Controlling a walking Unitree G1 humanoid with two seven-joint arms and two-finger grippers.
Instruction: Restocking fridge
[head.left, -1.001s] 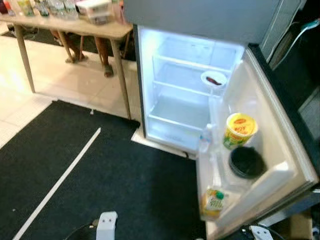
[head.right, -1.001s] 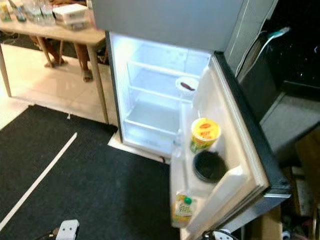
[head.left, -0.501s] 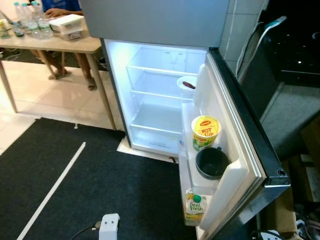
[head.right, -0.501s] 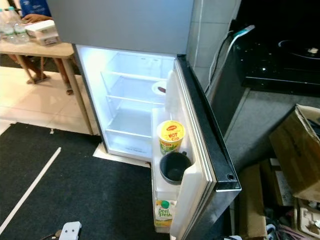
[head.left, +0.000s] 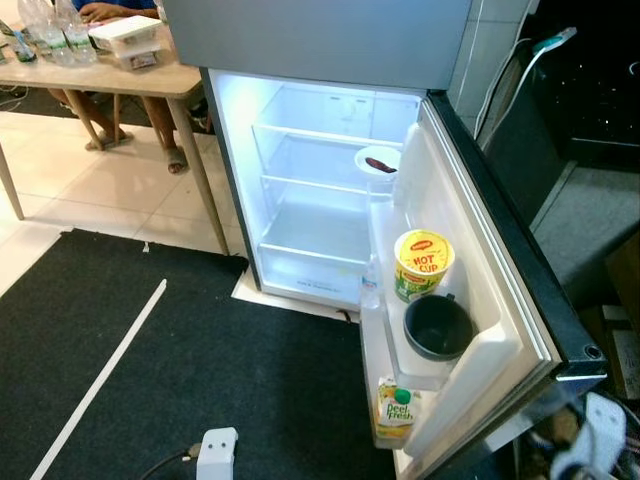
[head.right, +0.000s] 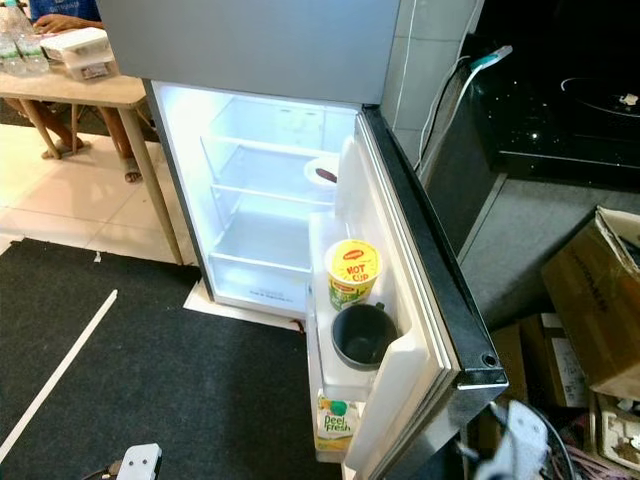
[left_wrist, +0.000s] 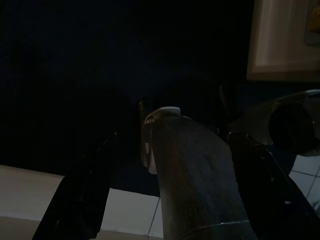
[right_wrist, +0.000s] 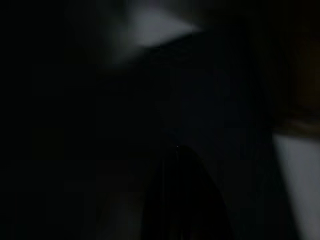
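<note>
The fridge (head.left: 320, 200) stands open and lit, its shelves bare but for a white bowl. Its door (head.left: 500, 300) swings to the right. The door racks hold a yellow noodle cup (head.left: 423, 262), a dark cup (head.left: 437, 328), a small clear bottle (head.left: 371, 285) and a juice carton (head.left: 397, 408). In the dim left wrist view my left gripper (left_wrist: 170, 135) hangs low with a dark cylinder with a white cap (left_wrist: 195, 175) between its fingers (left_wrist: 80, 200). A blurred white part of my right arm (head.right: 520, 440) shows low beside the door. The right wrist view is nearly black.
A black mat (head.left: 150, 380) with a white line (head.left: 100, 380) covers the floor before the fridge. A wooden table (head.left: 120, 85) with bottles and a seated person's legs (head.left: 170, 140) are at the left. A dark counter (head.right: 560, 120) and cardboard boxes (head.right: 600, 300) are at the right.
The camera has swung and steadied, so the fridge now sits more centred and sharper. A blurred white part of my right arm has come up at the lower right.
</note>
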